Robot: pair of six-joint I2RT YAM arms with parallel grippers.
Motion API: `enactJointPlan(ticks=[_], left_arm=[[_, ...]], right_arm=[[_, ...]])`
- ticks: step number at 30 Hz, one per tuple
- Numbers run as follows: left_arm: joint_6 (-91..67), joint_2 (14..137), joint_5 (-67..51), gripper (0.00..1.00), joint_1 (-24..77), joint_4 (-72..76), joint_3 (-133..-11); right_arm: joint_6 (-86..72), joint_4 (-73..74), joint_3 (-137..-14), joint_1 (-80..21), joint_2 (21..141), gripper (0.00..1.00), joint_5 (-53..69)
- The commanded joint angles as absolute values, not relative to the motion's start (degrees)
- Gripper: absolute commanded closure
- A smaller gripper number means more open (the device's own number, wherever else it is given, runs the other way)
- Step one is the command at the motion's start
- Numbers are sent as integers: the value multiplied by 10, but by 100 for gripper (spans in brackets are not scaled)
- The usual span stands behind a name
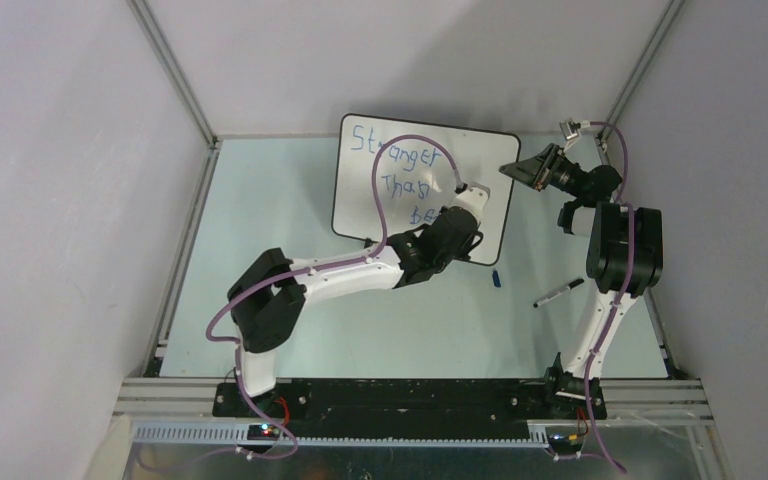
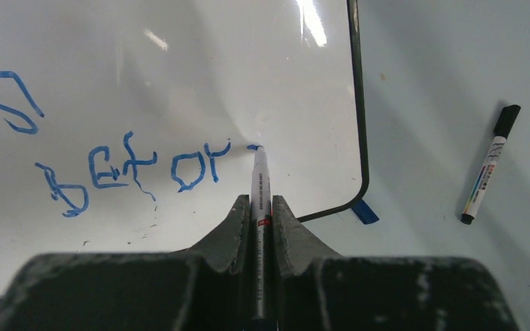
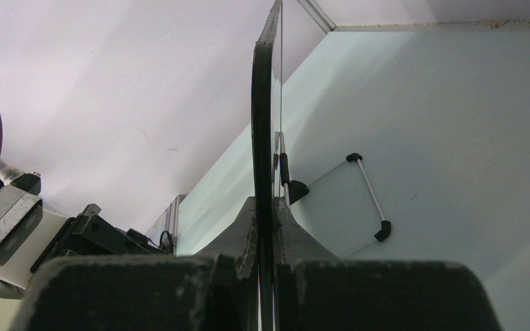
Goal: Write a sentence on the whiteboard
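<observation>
The whiteboard (image 1: pixel 400 165) stands tilted at the back of the table. The sentence (image 1: pixel 395 160) is in blue, one word per line; the lowest word (image 2: pixel 131 172) reads "befor". My left gripper (image 2: pixel 260 201) is shut on a white-barrelled blue marker (image 2: pixel 260 179). The marker's tip touches the board just right of the last letter, where there is a short fresh stroke. From above, the left gripper (image 1: pixel 457 215) hangs over the board's lower right part and hides the end of that word. My right gripper (image 1: pixel 508 168) is shut on the board's black right rim (image 3: pixel 262 103).
A capped black marker (image 1: pixel 558 292) (image 2: pixel 486 165) lies on the table to the right of the board. A blue cap (image 1: pixel 497 278) (image 2: pixel 366 212) lies by the board's lower right corner. Behind the board, a wire stand with black feet (image 3: pixel 359 200) rests on the table.
</observation>
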State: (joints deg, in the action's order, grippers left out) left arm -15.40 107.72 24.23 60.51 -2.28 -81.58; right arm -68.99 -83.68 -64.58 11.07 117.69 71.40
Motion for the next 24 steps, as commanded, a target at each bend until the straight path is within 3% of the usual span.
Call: enactJointPlan(ticks=[1, 24], left_arm=[[-149, 1086, 225, 100, 607, -19, -845], [-140, 1093, 244, 100, 603, -33, -865]], right_arm=[[-726, -863, -652, 111, 1130, 100, 710], [-727, -863, -652, 111, 1130, 100, 709]])
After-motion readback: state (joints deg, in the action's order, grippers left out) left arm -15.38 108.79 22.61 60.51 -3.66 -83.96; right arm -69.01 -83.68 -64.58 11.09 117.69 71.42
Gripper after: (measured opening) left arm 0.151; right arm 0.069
